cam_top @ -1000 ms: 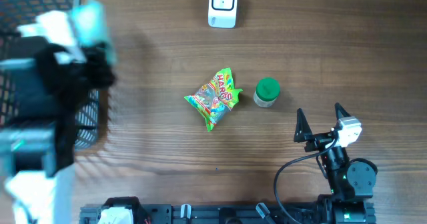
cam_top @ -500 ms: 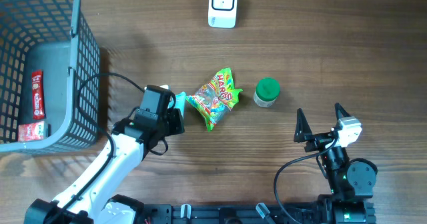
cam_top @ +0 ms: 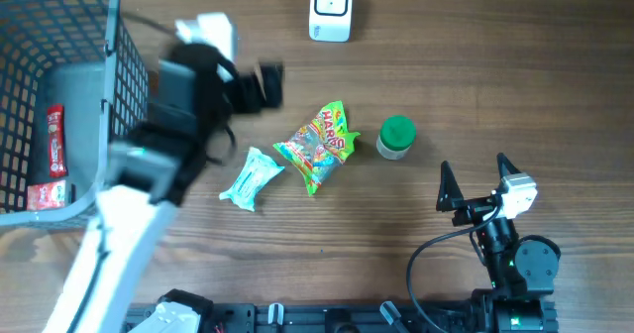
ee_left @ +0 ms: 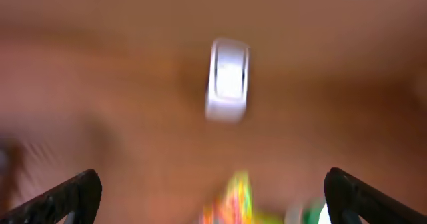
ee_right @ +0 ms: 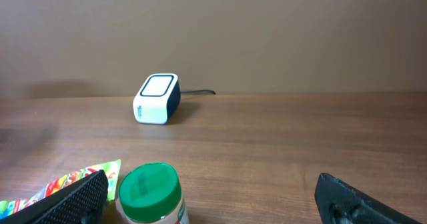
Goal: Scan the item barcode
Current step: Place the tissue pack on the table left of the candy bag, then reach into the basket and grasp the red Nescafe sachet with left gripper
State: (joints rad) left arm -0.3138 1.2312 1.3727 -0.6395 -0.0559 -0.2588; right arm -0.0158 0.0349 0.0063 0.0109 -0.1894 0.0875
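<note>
Since half a second back: left gripper (cam_top: 263, 83) has lifted off the wood and now sits left of the scanner (cam_top: 330, 8), a little nearer the robot, blurred by motion. Pale teal packet (cam_top: 251, 177) that was at its fingers now lies loose, further down-left of the scanner. Left wrist view: fingers spread wide, nothing between. Right gripper (cam_top: 474, 166) unchanged, spread wide and empty, well apart to the scanner's lower right.

Surface: brown wood-grain table (cam_top: 535, 65). Right wrist view shows a plain tan wall (ee_right: 267, 31) behind the scanner, with a dark cable (ee_right: 200, 92) trailing from it.

Hard to make out: left wrist view is smeared, the scanner only a white blur. Grey basket (cam_top: 129, 125), far left of the scanner, is cut by the frame edge and partly hidden by the arm.

Writing: candy bag (cam_top: 319, 145), straight below the scanner, carries red letters, not surely readable. Green-lidded jar (cam_top: 396, 138), below-right of the scanner: label unreadable.
</note>
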